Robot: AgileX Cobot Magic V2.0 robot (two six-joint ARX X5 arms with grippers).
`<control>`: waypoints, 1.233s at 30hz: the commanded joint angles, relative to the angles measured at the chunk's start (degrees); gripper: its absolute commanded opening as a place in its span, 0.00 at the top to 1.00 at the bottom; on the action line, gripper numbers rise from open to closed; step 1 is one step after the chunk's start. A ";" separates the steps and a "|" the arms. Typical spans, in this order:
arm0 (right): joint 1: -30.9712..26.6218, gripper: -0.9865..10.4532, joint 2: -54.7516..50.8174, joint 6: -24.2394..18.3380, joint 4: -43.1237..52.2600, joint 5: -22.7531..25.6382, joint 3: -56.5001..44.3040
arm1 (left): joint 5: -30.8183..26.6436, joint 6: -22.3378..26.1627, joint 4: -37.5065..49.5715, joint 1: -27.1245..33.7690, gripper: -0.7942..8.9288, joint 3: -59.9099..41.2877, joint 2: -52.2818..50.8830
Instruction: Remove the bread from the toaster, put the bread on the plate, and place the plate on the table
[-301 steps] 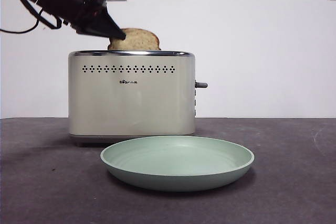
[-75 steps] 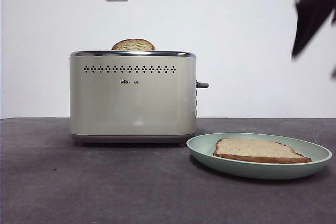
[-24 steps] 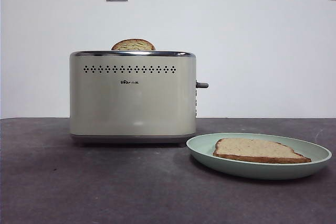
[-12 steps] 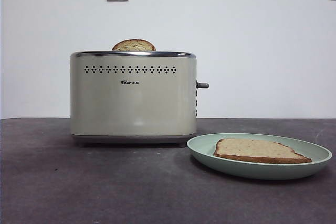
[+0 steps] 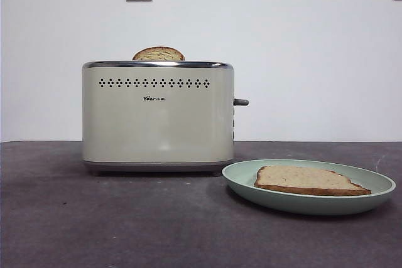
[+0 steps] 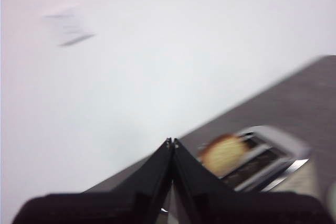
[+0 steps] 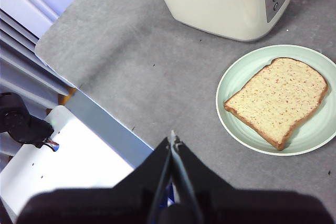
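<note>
Toaster point(image 5: 157, 117) sits on the table point(image 5: 94, 218) with only a speckled slice point(image 5: 158, 54) poking out. Just right of the toaster, the bread point(image 5: 308, 180) lies flat on the plate point(image 5: 242, 180), which rests on the table. Looks finished, so nothing left to grab. Left gripper point(image 6: 171, 142) and right gripper point(image 7: 171, 139) are both pinched closed, empty, up away from the toaster.

The bread point(image 5: 306, 179) lies on the plate point(image 5: 242, 177), beside the toaster point(image 5: 157, 117), far from both grippers.
</note>
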 commanded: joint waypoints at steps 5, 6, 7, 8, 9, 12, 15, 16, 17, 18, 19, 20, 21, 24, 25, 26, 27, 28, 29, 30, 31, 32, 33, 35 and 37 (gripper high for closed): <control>0.13 0.91 0.02 -0.59 0.33 0.15 -0.28 | -4.00 0.48 10.69 6.43 0.92 -22.75 -13.51; 0.13 0.91 0.02 -0.59 0.33 0.15 -0.28 | -4.02 0.46 12.26 6.91 0.92 -26.10 -15.56; 0.13 0.91 0.02 -0.59 0.33 0.15 -0.28 | -4.02 0.22 13.62 7.23 0.92 -28.94 -17.25; 0.13 0.91 0.02 -0.59 0.33 0.15 -0.28 | -4.17 -0.37 14.93 7.54 0.92 -32.17 -19.23; 0.11 0.91 0.02 -0.59 0.33 0.15 -0.28 | -4.85 -1.53 16.28 7.82 0.92 -35.30 -21.11; 0.11 0.91 0.02 -0.59 0.33 0.15 -0.28 | -5.38 -4.72 18.95 8.41 0.92 -43.41 -26.05; 0.13 0.91 0.02 -0.59 0.33 0.15 -0.28 | -5.49 -7.04 21.42 8.61 0.92 -50.64 -29.90; 0.13 0.91 0.02 -0.59 0.33 0.15 -0.28 | -5.49 -7.56 22.14 8.61 0.92 -52.61 -30.88; 0.11 0.91 0.02 -0.59 0.33 0.15 -0.28 | -5.51 -8.20 22.97 8.61 0.92 -54.84 -31.95; 0.13 0.91 0.02 -0.59 0.33 0.15 -0.28 | -5.62 -8.76 23.76 8.61 0.92 -56.94 -32.96; 0.13 0.91 0.02 -0.59 0.33 0.15 -0.28 | -5.73 -9.14 24.26 8.61 0.92 -58.66 -33.79; 0.13 0.91 0.02 -0.59 0.33 0.15 -0.28 | -6.01 -9.84 24.79 8.61 0.92 -60.54 -34.77; 0.13 0.91 0.02 -0.59 0.33 0.15 -0.28 | -6.56 -10.60 25.57 8.61 0.92 -62.38 -35.69; 0.13 0.91 0.02 -0.59 0.33 0.15 -0.28 | -6.54 -12.22 27.08 8.61 0.92 -67.06 -38.21; 0.13 0.91 0.02 -0.59 0.33 0.15 -0.28 | -6.54 -12.61 27.15 8.61 0.92 -68.17 -38.93; 0.13 0.91 0.02 -0.59 0.33 0.15 -0.28 | -6.54 -13.20 27.15 8.61 0.92 -69.40 -39.74; 0.13 0.91 0.02 -0.59 0.33 0.15 -0.28 | -6.51 -13.66 27.12 8.61 0.92 -70.51 -40.50; 0.13 0.91 0.02 -0.59 0.33 0.15 -0.28 | -6.51 -14.21 27.10 8.61 0.92 -71.36 -41.13; 0.13 0.91 0.02 -0.59 0.33 0.15 -0.28 | -6.51 -14.67 25.77 8.61 0.92 -71.78 -41.77; 0.13 0.91 0.02 -0.59 0.33 0.15 -0.28 | -6.56 -14.78 24.57 8.61 0.92 -71.78 -41.94; 0.13 0.91 0.02 -0.59 0.33 0.15 -0.28 | -6.56 -14.80 23.85 8.61 0.92 -71.78 -41.94; 0.13 0.91 0.02 -0.59 0.33 0.15 -0.28 | -6.47 -14.80 23.32 8.59 0.92 -71.78 -41.94; 0.13 0.91 0.02 -0.59 0.33 0.15 -0.28 | -6.47 -14.82 22.60 8.59 0.92 -71.78 -41.94; 0.11 0.91 0.02 -0.59 0.33 0.15 -0.28 | -6.49 -14.84 20.24 8.55 0.92 -71.78 -41.94; 0.13 0.91 0.02 -0.59 0.33 0.15 -0.28 | -6.54 -16.00 20.37 8.55 0.92 -71.78 -41.94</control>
